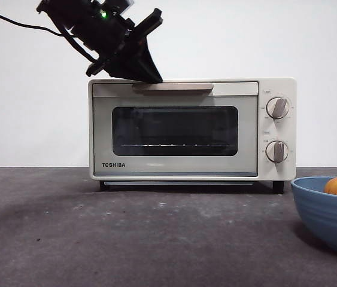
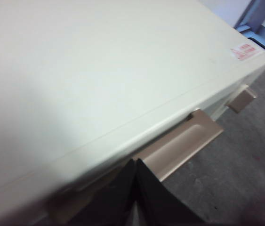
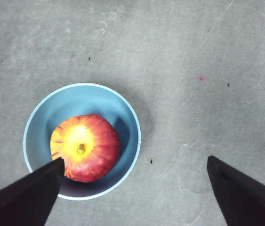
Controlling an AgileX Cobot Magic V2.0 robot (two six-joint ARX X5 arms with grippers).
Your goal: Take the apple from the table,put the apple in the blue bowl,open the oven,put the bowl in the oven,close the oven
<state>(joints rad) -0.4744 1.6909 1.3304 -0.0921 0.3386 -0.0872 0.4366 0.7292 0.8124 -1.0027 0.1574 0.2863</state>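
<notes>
Now, by part:
Oven [image 1: 192, 130]: door shut, standing on the table [image 1: 126, 239].
Left gripper [image 1: 150, 76]: jaws pressed together, tips at the handle [image 1: 173, 87].
Right gripper [image 3: 134, 179]: jaws spread wide, above the bowl [image 3: 43, 113].
Apple [image 3: 85, 147]: inside the bowl.

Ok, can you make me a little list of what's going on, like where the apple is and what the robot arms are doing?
apple: inside the blue bowl, stem up
blue bowl: on the table, in front of the oven and off to one side
oven: door closed, wire rack visible through the glass
left gripper: jaws shut, tips at the oven handle
right gripper: jaws open, hovering above the bowl, holding nothing
</notes>
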